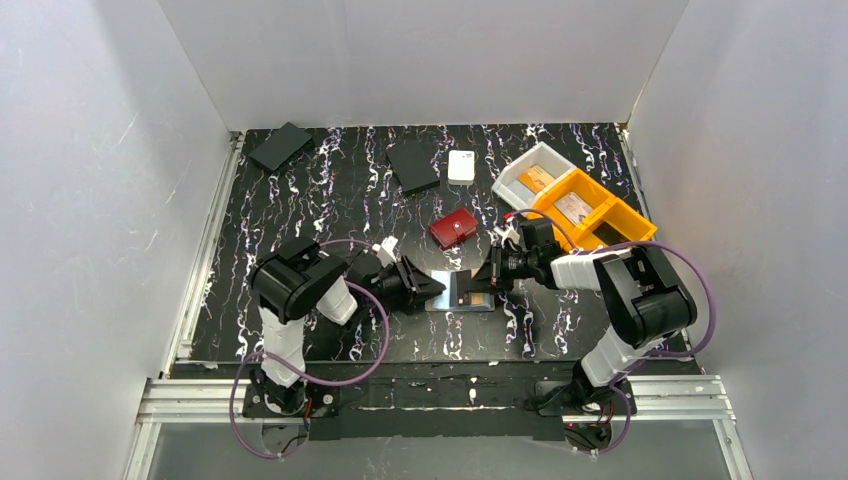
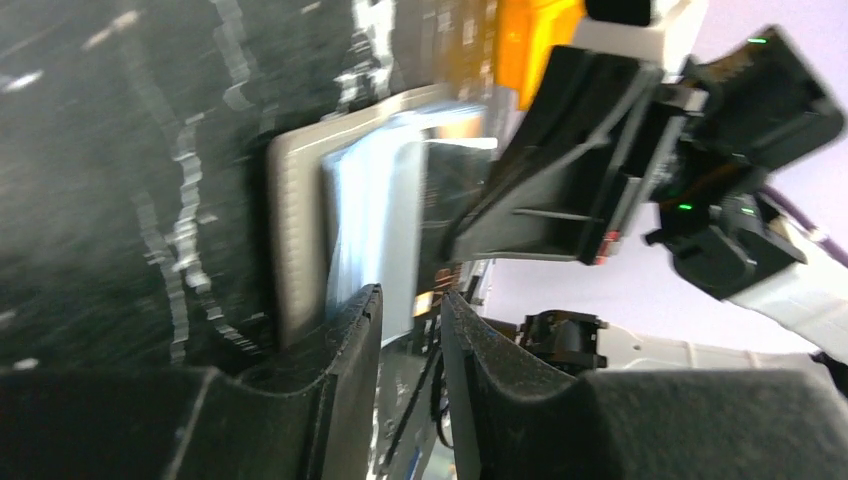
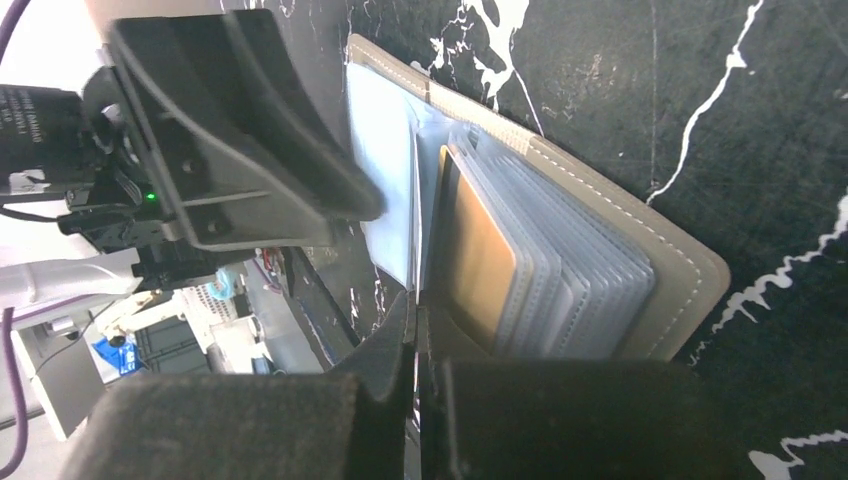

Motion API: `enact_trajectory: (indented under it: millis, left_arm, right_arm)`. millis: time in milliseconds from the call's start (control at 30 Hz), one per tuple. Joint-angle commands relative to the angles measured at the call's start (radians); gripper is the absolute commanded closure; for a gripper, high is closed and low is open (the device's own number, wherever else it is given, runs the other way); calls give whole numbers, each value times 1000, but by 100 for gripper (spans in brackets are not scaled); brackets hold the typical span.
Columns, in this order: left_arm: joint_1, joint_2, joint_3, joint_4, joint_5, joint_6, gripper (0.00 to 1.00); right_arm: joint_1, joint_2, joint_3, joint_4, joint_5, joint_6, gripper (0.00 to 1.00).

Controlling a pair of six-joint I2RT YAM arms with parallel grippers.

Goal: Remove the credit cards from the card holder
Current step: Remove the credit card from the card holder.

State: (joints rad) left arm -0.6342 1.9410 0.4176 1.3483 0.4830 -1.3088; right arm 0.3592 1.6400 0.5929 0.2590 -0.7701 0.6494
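right wrist: sleeved orange card (image 3: pixel 480 262) (print unreadable)

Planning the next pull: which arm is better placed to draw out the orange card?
Right, probably: the right gripper sits shut at the sleeves beside the orange card; the left gripper faces the light blue card in the other half of the card holder.

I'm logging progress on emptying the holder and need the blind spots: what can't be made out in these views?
Left wrist view: motion blur; whether the left fingers pinch the thin light blue card is unclear.
Right wrist view: the right fingers, shut on a clear sleeve of the grey folding card holder, hide the lower end of the flat orange card.
Top view: fingers partly cover the holder; cards too small.
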Motion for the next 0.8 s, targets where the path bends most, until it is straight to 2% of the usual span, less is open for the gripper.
enact_trajectory:
  millis: [0, 100, 200, 400, 767]
  left_arm:
    - [-13, -4, 22, -155, -2, 36, 73]
    - [-15, -50, 28, -338, -43, 90, 74]
    - [-15, -92, 14, -443, -91, 115, 75]
    - [-15, -117, 12, -464, -84, 147, 73]
    - [-29, -278, 96, -556, -11, 260, 64]
  right_arm:
    - [-6, -48, 31, -72, 42, -77, 99]
    - [-7, -78, 49, -121, 59, -121, 99]
    - [-11, -122, 80, -192, 73, -183, 99]
    - [-32, -193, 107, -257, 66, -273, 99]
    - [-32, -258, 144, -308, -2, -361, 99]
